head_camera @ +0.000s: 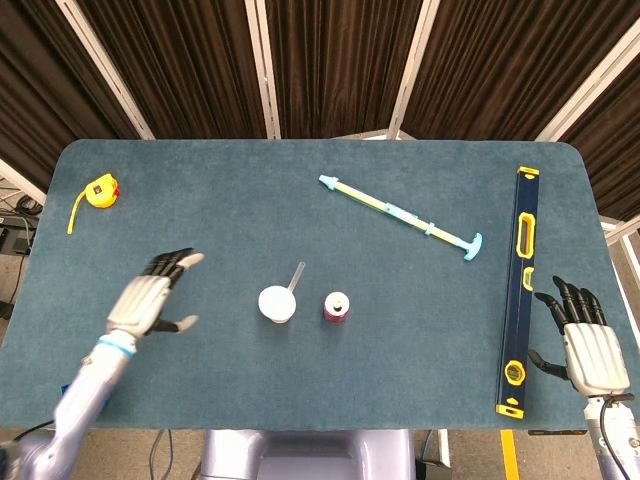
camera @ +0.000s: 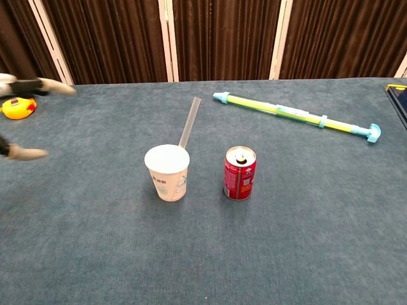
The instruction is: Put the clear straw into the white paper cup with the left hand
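Leaning in the white paper cup point(camera: 168, 171), the clear straw point(camera: 189, 122) looked placed, so the spread, empty left hand point(head_camera: 150, 303) did best retreating wide without brushing either.

Quick tally on the blue surface point(head_camera: 200, 200): one white paper cup point(head_camera: 277, 303), one clear plastic straw point(camera: 189, 122) in it, one red soda can point(head_camera: 337, 307), one yellow tape measure point(head_camera: 100, 190), one long blue-and-yellow spirit level point(head_camera: 518, 290), one light-blue-and-yellow plastic water squirter point(head_camera: 400, 215).
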Robot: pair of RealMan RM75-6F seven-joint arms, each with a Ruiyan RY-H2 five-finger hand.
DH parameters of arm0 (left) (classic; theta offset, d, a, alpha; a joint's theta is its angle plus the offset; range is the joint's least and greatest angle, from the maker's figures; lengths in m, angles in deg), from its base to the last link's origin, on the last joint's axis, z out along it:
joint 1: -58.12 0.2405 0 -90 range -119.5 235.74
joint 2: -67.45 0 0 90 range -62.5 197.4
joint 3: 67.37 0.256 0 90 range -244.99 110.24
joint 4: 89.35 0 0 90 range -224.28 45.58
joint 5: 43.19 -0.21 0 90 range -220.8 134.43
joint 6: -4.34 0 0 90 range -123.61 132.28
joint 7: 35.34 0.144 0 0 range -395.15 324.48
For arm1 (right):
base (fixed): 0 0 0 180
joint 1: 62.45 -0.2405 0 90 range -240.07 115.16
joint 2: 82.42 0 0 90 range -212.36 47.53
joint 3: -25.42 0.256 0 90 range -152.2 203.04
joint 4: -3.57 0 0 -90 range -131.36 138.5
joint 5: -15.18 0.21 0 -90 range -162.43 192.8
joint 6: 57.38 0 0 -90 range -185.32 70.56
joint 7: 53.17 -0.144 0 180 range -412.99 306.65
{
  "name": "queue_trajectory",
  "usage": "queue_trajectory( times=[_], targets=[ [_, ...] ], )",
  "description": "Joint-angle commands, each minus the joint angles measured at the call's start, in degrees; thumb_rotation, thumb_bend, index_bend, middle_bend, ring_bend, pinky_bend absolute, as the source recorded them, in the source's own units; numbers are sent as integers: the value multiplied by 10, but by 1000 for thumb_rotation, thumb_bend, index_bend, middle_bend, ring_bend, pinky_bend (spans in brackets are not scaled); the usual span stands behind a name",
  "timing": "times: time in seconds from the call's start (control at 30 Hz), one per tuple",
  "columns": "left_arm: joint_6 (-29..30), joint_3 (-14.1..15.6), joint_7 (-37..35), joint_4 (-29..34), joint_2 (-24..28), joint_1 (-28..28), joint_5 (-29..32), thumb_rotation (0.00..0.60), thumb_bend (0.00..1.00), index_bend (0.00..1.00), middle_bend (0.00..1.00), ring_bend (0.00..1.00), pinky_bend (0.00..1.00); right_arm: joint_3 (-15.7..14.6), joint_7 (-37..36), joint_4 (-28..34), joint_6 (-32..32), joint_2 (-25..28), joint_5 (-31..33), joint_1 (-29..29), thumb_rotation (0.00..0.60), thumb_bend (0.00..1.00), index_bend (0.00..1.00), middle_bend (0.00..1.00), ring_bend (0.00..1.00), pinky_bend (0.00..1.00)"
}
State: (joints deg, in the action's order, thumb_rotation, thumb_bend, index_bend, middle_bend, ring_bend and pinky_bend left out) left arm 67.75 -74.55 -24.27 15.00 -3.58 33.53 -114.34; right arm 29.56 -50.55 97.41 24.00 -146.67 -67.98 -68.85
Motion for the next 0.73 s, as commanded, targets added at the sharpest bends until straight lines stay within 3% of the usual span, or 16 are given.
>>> queue_trajectory(
  times=[0.03, 0.2, 0.37, 0.73],
  targets=[
    [79, 49, 59, 16, 39, 48, -46, 600, 257, 42, 0, 0, 0, 0, -1, 0, 0, 0, 0, 0, 600, 181, 163, 0, 0, 0],
    [127, 76, 43, -4, 54, 81, -103, 600, 247, 13, 0, 0, 0, -1, -6, -1, 1, 1, -3, 1, 600, 180, 163, 0, 0, 0],
    [170, 81, 18, -36, 51, 98, -156, 600, 233, 0, 0, 0, 0, -3, 0, -2, 7, 0, -6, 4, 600, 181, 163, 0, 0, 0],
    [188, 83, 1, -62, 42, 111, -183, 600, 203, 0, 0, 0, 0, -2, 10, 0, 14, -4, -6, 8, 600, 180, 163, 0, 0, 0]
  ],
)
